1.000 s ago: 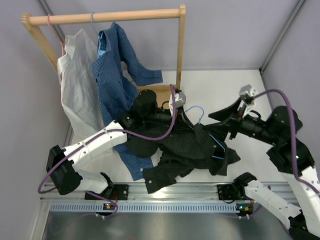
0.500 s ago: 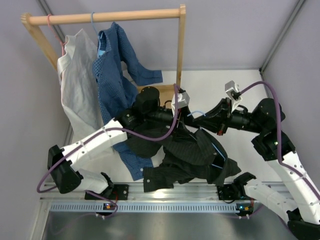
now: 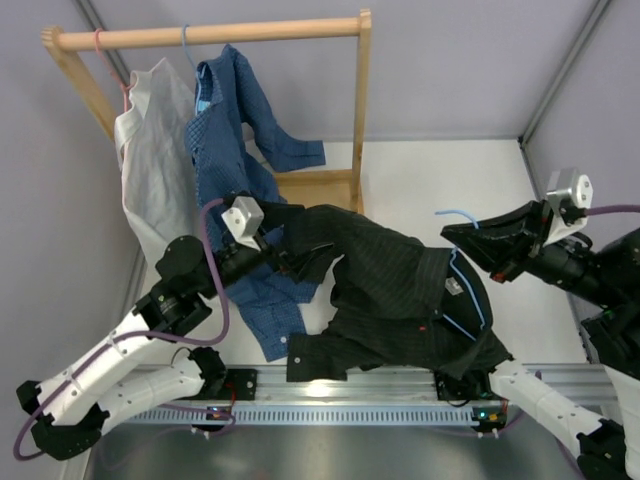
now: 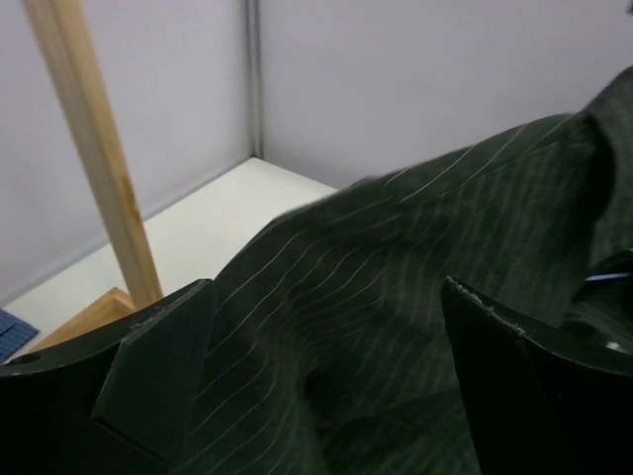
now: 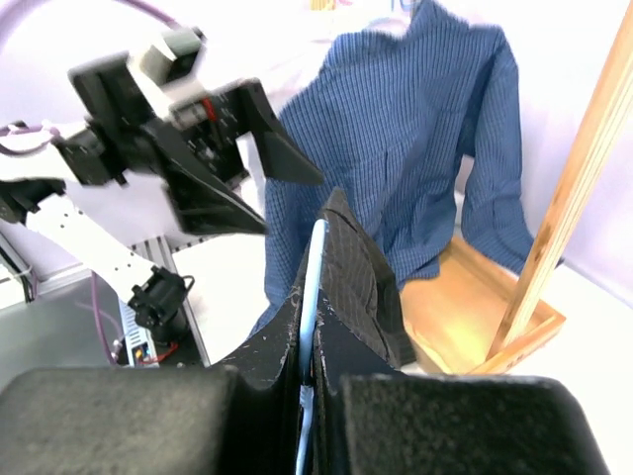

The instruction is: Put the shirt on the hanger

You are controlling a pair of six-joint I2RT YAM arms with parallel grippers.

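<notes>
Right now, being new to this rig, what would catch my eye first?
A black pinstriped shirt sprawls mid-table; the right hand pinches a light-blue hanger at its right edge. The left hand gapes open at its left edge; a blue shirt hangs on the rack back left.

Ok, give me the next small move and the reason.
Probably close the left gripper on the shirt cloth just ahead of it and pull it further over the hanger: its jaws stand open with pinstriped cloth in front, while the right gripper is shut on the hanger.
</notes>
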